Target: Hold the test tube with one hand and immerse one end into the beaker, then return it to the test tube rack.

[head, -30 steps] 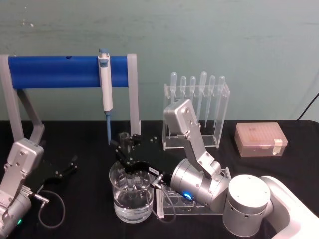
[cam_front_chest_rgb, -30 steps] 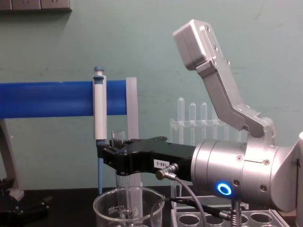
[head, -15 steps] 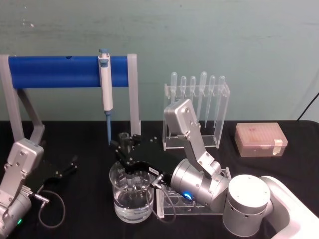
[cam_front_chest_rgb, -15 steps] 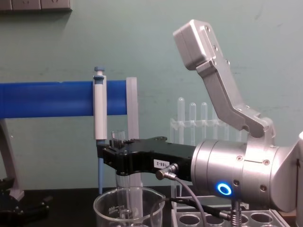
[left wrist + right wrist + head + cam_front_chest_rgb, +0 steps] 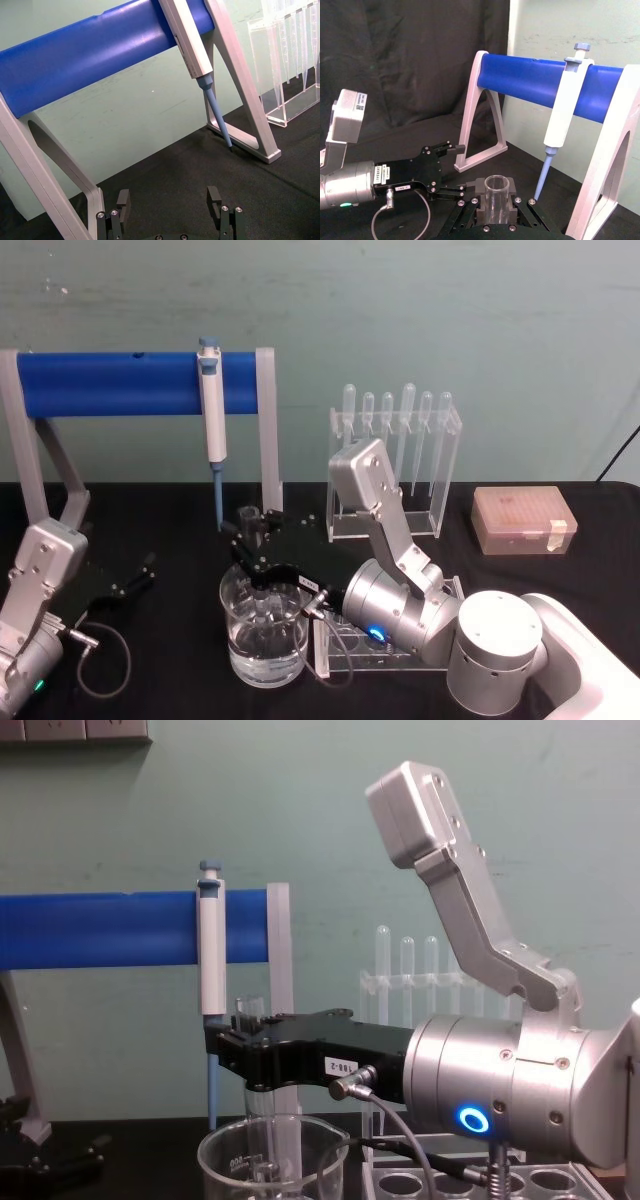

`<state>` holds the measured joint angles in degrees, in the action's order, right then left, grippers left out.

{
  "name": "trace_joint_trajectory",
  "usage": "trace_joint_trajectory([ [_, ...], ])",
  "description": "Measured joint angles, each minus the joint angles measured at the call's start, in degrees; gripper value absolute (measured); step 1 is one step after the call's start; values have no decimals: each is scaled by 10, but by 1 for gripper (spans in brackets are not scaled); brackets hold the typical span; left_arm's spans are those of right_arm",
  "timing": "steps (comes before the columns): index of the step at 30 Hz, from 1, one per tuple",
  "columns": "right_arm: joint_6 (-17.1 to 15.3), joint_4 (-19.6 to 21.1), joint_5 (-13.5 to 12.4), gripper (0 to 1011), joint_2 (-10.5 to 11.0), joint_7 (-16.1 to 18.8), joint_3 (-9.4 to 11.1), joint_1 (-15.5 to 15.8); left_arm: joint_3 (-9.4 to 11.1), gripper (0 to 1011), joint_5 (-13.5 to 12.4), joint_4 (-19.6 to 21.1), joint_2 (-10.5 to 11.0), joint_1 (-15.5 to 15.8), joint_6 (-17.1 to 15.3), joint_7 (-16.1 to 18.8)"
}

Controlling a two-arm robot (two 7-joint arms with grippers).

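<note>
Chest view, right end effector (image 5: 243,1042) above beaker (image 5: 216,1160), gripping test tube (image 5: 250,1011)

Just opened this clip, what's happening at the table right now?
The right gripper is shut on the test tube, holding it upright with its lower end down inside the beaker, below the rim. The test tube rack sits right beside the beaker, under that arm; the tube is not yet returned there. The left gripper is parked open, off to the left.
</note>
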<state>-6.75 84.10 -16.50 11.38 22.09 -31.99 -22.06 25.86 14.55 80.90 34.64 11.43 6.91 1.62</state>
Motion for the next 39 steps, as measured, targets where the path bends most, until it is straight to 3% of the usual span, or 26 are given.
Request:
trace_joint_trajectory([
  [39,0,0,0,223,0,0,0,0,0,1000,0,0,0,0,0,0],
])
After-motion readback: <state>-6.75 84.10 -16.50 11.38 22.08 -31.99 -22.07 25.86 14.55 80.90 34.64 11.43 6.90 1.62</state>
